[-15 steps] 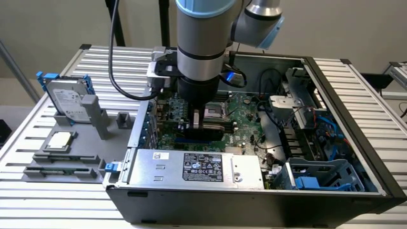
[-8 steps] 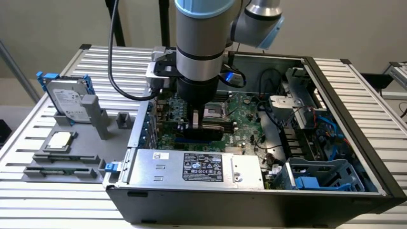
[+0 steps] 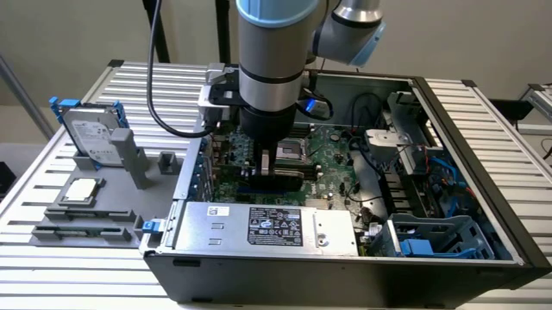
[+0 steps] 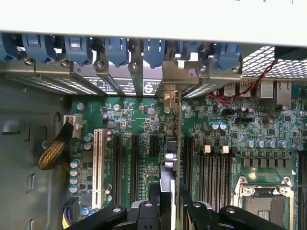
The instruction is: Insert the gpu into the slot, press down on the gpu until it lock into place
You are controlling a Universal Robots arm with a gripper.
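1 gripper [image 3: 269,169] hangs inside 1 open computer case [image 3: 466,213] in the exterior view, its 2 fingers clenched on the top edge of 1 gpu [image 3: 274,183]. The card stands upright on edge over the green motherboard [image 3: 332,161], just above the power supply [image 3: 267,227].

In the wrist view the gripper [image 4: 170,203] pinches the gpu [image 4: 168,167] between 2 black fingers [image 4: 144,211], and the card runs edge-on toward the rear of the case, its silver bracket [image 4: 171,98] reaching the row of slot covers. The slot itself lies under the card and cannot be made out, so whether the card is fully seated cannot be told. Beside the card 1 white connector strip [image 4: 98,167] and several black ones [image 4: 134,163] stand vacant.

Outside the case, towards the exterior view's left, 1 hard drive [image 3: 93,139] with blue rails stands in a grey holder [image 3: 129,158], and 1 processor chip [image 3: 80,190] rests on a grey tray [image 3: 82,223].
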